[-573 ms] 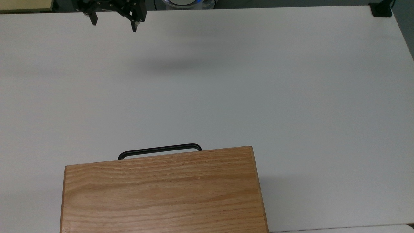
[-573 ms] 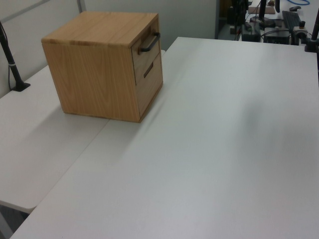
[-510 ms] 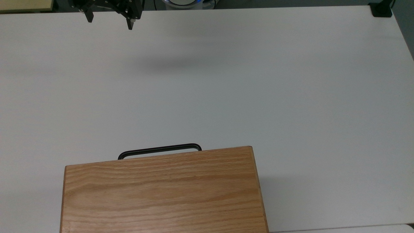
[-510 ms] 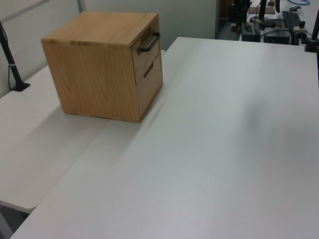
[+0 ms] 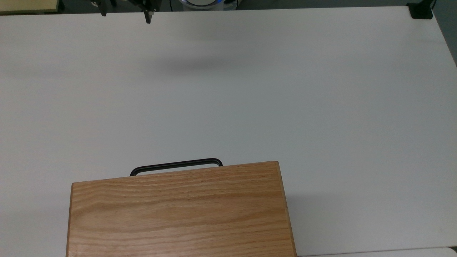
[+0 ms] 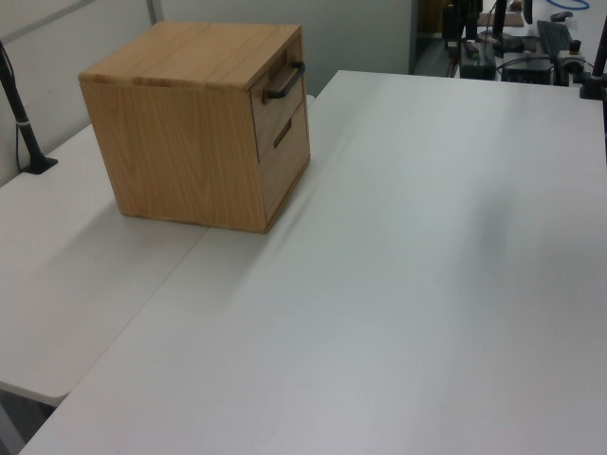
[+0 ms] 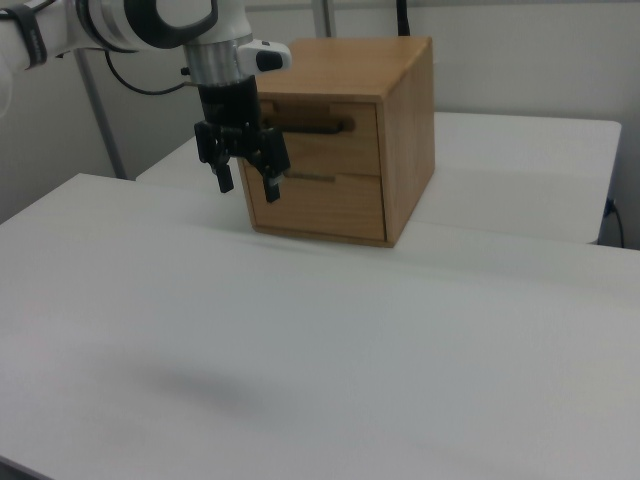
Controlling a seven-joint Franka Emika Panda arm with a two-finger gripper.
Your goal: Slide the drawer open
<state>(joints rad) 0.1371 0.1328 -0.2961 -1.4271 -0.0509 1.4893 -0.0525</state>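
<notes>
In the right view we see the black two-finger gripper (image 7: 246, 182) whole, hanging from the white arm (image 7: 150, 22) above the white desk (image 7: 300, 350), its jaws spread apart and holding nothing; behind it in that picture stands the oak-grain wooden cabinet (image 7: 405, 120). In the top view we see the two fingertips (image 5: 147, 18) at the upper edge, toward the top view's left, well apart from the cabinet at the bottom edge, with a soft shadow on the desk between them. The top view gives us the cabinet's flat grained top board (image 5: 178, 210) and the thin black metal bar handle (image 5: 176, 165) jutting past its front edge, while the fronts stay hidden from above. The left view and the right view show the fronts: we count two, one above the other. The upper one is the drawer (image 7: 318, 137), its oak-grain panel carrying the bar handle and sitting flush in the cabinet, closed; the lower front (image 7: 320, 205) has a short dark slot. We count one cabinet, one bar handle and one gripper. The drawer being shut, we cannot tell what it holds. In the left view the cabinet stands at the far left of the desk, and a second white desk surface (image 6: 66, 275) adjoins it at the left view's left.
</notes>
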